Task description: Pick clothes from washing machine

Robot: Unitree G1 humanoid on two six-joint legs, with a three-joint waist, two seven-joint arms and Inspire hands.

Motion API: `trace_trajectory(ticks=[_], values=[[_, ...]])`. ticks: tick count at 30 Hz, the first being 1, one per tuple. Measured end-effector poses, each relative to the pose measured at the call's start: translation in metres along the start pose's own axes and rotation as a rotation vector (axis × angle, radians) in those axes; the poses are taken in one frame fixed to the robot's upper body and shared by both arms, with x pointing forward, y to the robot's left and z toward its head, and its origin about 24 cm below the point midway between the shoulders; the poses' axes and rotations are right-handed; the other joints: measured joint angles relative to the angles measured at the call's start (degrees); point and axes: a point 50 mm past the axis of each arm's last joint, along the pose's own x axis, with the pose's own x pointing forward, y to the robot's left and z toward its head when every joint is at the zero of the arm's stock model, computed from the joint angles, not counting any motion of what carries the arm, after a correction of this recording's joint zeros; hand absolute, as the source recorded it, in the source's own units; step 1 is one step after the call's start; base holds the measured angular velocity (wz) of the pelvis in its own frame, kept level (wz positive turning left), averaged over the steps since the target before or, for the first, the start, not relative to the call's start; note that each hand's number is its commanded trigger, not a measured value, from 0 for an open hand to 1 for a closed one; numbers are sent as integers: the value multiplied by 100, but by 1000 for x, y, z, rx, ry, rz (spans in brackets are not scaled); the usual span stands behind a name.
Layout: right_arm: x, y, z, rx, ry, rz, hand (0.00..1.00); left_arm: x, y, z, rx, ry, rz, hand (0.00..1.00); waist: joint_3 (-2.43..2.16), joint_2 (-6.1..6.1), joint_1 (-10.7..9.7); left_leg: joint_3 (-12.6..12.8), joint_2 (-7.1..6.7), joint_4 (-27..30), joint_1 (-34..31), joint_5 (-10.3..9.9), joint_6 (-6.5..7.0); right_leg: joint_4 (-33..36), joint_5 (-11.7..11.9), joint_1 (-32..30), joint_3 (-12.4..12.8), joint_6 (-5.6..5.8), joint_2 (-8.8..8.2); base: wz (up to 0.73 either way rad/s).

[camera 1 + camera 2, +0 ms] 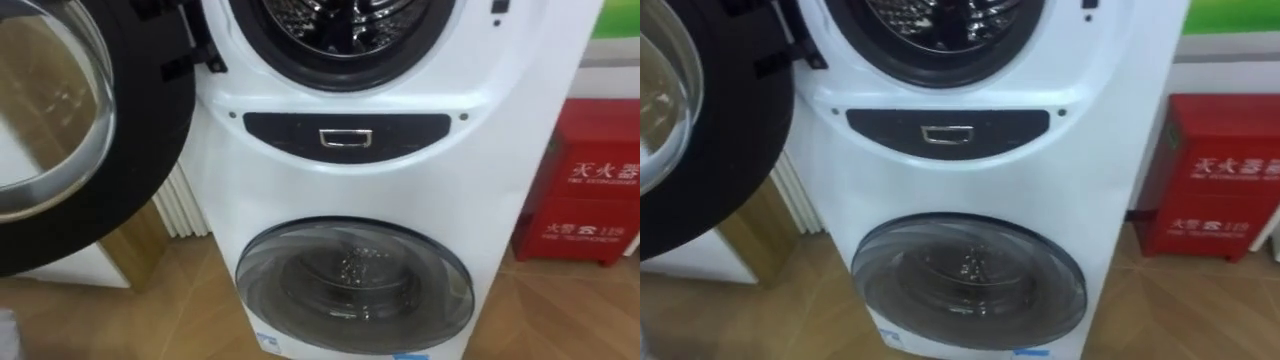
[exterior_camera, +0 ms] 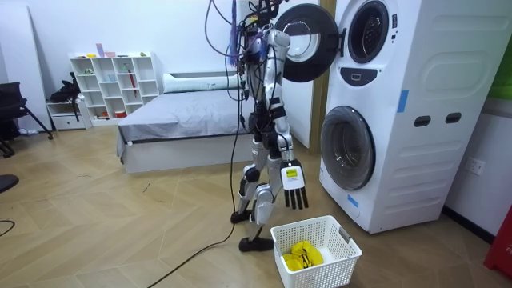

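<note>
Now the right hand (image 2: 293, 182) hangs in front of the washing machine (image 2: 432, 80), fingers straight, holding nothing; yellow clothes (image 2: 304, 254) lie in the white basket (image 2: 328, 270) below it; the open drum (image 1: 335, 20) is higher up.

We had the two eye views on the head, close before the washing machine (image 1: 520, 200), facing down its front — both shared its open upper door (image 1: 60, 130), dark panel (image 1: 347, 135) and shut lower door (image 1: 355, 285). Our room view stood well off its front corner, seeing its front and one side.
</note>
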Motion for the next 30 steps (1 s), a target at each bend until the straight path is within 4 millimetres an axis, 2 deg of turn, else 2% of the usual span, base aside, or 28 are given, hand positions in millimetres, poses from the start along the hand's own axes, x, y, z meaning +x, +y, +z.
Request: trace_trajectory(ticks=[5, 7, 8, 9, 10, 11, 12, 13, 14, 15, 16, 17, 18, 19, 22, 27, 29, 30], values=[[0, -2, 5, -39, -35, -9, 0, 3, -1, 13, -32, -25, 19, 0, 22, 21, -1, -100, 1, -1, -33, 0, 0, 6, 0, -10, 11, 0, 9, 7], [0, -3, 6, -51, -49, -14, 0, 4, -3, 15, -38, -28, 19, 0, 22, 19, 4, -208, 21, -18, 9, 10, 12, 162, -6, -54, -9, -3, 21, 4], [0, -4, 6, -50, -55, -15, 0, 4, -3, 15, -37, -29, 20, 0, 23, 35, 12, -346, 45, -37, 38, 32, 33, 369, -30, -152, -28, -15, 31, -21], [0, -1, 7, -51, -63, -8, 0, 5, -2, 20, -36, -41, 22, 0, 23, 57, 59, -805, 195, -79, 74, 52, 37, 498, -205, -509, 110, -125, 211, -57], [0, 5, 10, -49, -76, 5, 0, 9, 5, 29, -51, -62, 46, 0, 50, -11, 133, -935, 267, -58, 36, 28, 4, 78, 205, -984, 328, -456, 460, -40], [-1, 2, 8, -48, -72, -3, 0, 9, 5, 27, -57, -55, 50, 0, 44, 37, 27, -931, 348, -9, -4, -8, -96, 88, 439, -954, 132, -512, 475, 22], [-1, -4, 1, -39, -53, -22, 0, 9, 0, 28, -57, -48, 37, 0, 42, -64, -145, -744, 354, 1, -45, 51, -222, 89, 495, -782, 144, -516, 442, 83], [-2, -10, -3, -28, -45, -43, 0, 8, -5, 29, -59, -49, 27, 0, 68, -107, -256, -503, 328, -93, -27, 93, -279, 82, 494, -705, 483, -515, 436, 79], [-2, -13, -5, -21, -40, -52, 0, 8, -8, 31, -63, -53, 20, 0, 81, -121, -288, -437, 315, -158, -61, 106, -261, 72, 492, -693, 672, -511, 438, 63], [-3, -16, -8, -15, -30, -60, 0, 6, -14, 37, -76, -67, 3, 0, 89, -105, -364, -238, 310, -204, -98, 146, -211, 43, 478, -735, 908, -451, 450, 30], [-3, -16, -10, -4, -23, -58, 0, 6, -18, 42, -92, -76, -5, 0, 64, -184, -307, -50, 264, -186, -102, 179, -163, 30, 482, -805, 940, -393, 442, 5], [-3, -17, -10, -6, -23, -56, 0, 6, -18, 44, -88, -82, -6, 0, 41, -221, -231, 20, 219, -159, -91, 179, -162, 4, 482, -804, 884, -389, 458, -48], [-2, -18, -7, -22, -32, -59, 0, 7, -17, 45, -88, -87, -3, 0, 25, -247, -146, 47, 208, -154, -20, 177, -159, -23, 494, -755, 744, -383, 448, -39], [-2, -19, -6, -33, -37, -64, 0, 7, -18, 46, -82, -89, -5, 0, 24, -241, -177, 36, 198, -158, 15, 172, -154, -70, 537, -689, 610, -377, 430, -22], [-2, -20, -6, -29, -34, -69, 0, 7, -20, 46, -56, -81, -17, 0, 23, -243, -185, 44, 155, -161, 21, 169, -147, -78, 534, -673, 622, -369, 364, -2], [-3, -20, -11, -30, -8, -69, 0, 7, -22, 45, -48, -78, -44, 0, 25, -245, -186, 65, 109, -124, 5, 167, -140, -48, 480, -724, 712, -306, 350, -4], [-3, -22, -13, -30, -2, -73, 0, 6, -26, 44, -32, -79, -66, 0, 29, -233, -203, 46, 120, -45, 1, 104, -39, 57, 427, -724, 743, -295, 358, 5], [-3, -22, -14, -29, 1, -71, 0, 5, -27, 44, -26, -80, -72, 0, 29, -234, -204, 40, 117, -47, -3, 101, -36, 86, 420, -727, 734, -295, 362, 7]])
